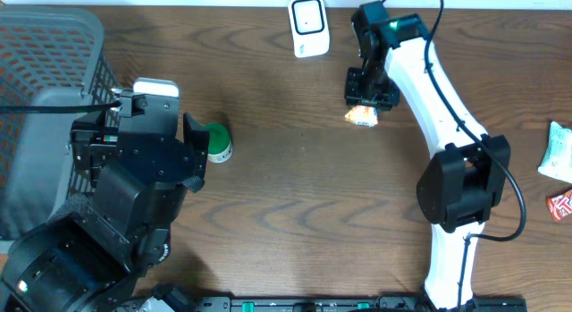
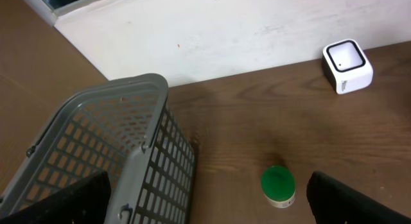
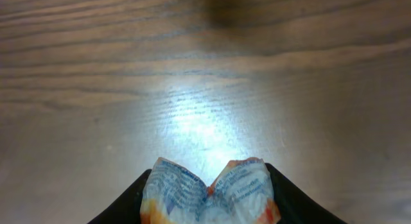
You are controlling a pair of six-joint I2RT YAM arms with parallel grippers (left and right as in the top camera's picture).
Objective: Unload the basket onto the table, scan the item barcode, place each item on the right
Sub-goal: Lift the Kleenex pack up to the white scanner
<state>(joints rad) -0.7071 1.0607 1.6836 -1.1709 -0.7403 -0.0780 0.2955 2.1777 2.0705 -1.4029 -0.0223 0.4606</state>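
step: right end effector (image 3: 209, 201) pinched on the snack packet (image 1: 362, 115), near the scanner (image 1: 308, 26) | next: turn barcode toward its window (can't see the code yet) | left end effector (image 2: 209, 198) wide apart

Your surface (image 1: 295, 187) is dark wood grain with a smooth satin finish; you can see a bright glare patch on it in the right wrist view. The basket (image 2: 146, 144) looks like matt grey moulded plastic, lattice all over. The scanner (image 1: 308, 26) is smooth white plastic with a bit of sheen. The little tub (image 1: 217, 142) has a green plastic lid, fairly matt. The packet (image 3: 209, 189) is thin, crinkly printed film, slightly shiny. The right arm (image 1: 438, 88) has a glossy white plastic shell and matt black joints.
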